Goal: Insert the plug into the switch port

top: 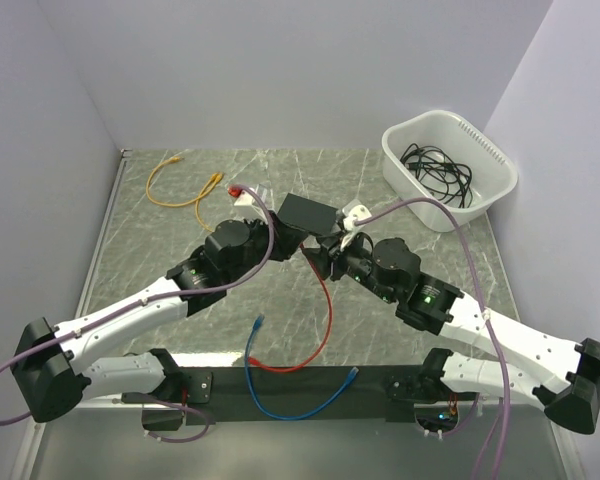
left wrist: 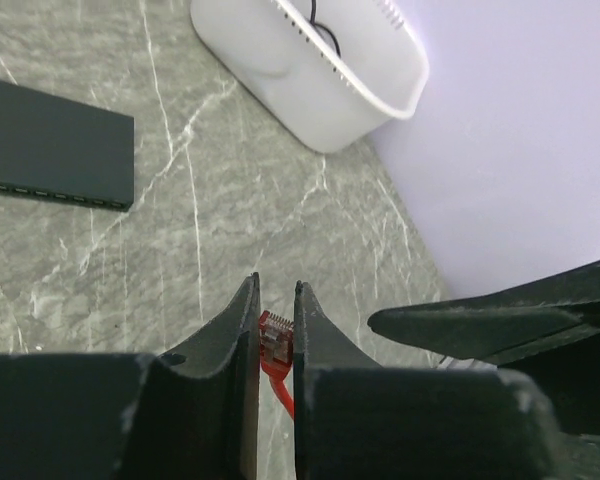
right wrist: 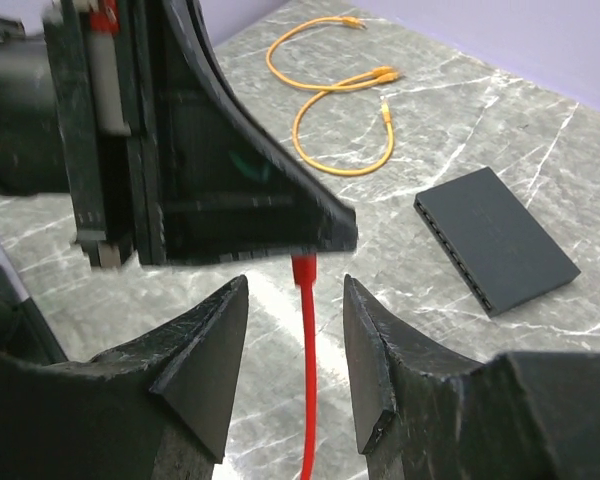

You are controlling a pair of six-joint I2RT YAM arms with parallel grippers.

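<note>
The red plug point(left wrist: 273, 340) is pinched between my left gripper's point(left wrist: 276, 290) jaws, contacts pointing forward. Its red cable point(right wrist: 308, 400) hangs down between the jaws of my right gripper point(right wrist: 295, 290), which stand open on either side without touching it. The switch point(left wrist: 50, 150), a flat matte-black box, lies on the marble table to the left gripper's upper left, its port row along the near edge. From above, both grippers, left point(top: 302, 243) and right point(top: 330, 255), meet just in front of the switch point(top: 310, 212), and the red cable point(top: 327, 300) trails toward the near edge.
A white tub point(top: 448, 168) holding black cables stands at the back right. Yellow cables point(top: 185, 185) lie at the back left, and a blue cable point(top: 280, 395) lies near the arm bases. Walls close in the table on three sides.
</note>
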